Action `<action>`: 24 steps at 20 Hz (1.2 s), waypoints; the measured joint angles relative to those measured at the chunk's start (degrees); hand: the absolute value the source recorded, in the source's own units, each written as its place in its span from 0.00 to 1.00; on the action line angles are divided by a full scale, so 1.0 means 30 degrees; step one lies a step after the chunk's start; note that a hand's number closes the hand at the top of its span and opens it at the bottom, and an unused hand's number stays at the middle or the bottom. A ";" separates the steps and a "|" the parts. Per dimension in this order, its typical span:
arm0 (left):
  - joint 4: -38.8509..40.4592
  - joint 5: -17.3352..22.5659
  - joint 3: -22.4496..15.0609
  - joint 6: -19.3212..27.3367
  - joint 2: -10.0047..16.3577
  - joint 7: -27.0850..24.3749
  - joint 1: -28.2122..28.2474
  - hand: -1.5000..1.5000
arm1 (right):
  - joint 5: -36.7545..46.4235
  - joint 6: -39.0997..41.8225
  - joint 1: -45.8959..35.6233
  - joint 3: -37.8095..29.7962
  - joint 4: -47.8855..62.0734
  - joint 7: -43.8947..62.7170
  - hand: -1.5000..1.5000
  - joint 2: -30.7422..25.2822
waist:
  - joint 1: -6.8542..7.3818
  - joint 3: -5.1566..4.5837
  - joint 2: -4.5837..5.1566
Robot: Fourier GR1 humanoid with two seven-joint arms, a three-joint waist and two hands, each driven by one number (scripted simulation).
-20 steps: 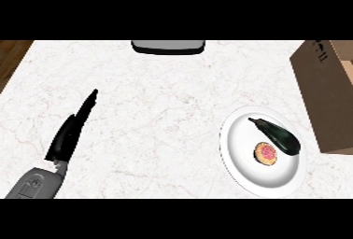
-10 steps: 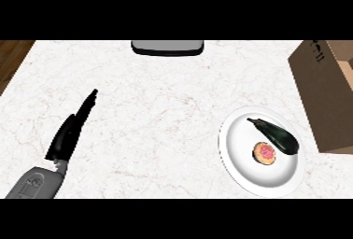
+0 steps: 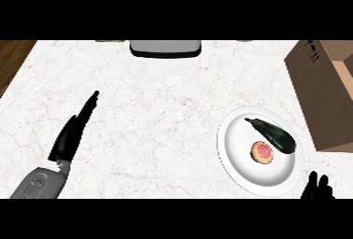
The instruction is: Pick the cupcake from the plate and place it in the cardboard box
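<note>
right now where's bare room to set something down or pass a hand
Widest bare patch: white marble counter's middle, between the black left hand and the round white plate. Crowded at right: plate, brown cardboard box and black right hand sit close together.

counter (image 3: 158, 116): white marble look, faint brownish veins, smooth
plate (image 3: 238, 161): plain white, smooth
cardboard box (image 3: 321, 93): brown cardboard, matt
eggplant (image 3: 276, 136): dark, smooth skin
left hand (image 3: 72, 133): black, matt
left forearm (image 3: 38, 183): grey, smooth shell
strip (image 3: 14, 56) beside counter: brown wood grain
</note>
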 measured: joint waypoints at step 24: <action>-0.0314 -0.1888 0.2453 -0.2126 -0.1118 -0.0127 0.0705 0.50 | -0.1980 0.1870 -0.7792 -0.1589 0.5770 0.2044 0.00 -0.0291 | -0.0305 -0.0248 -0.0369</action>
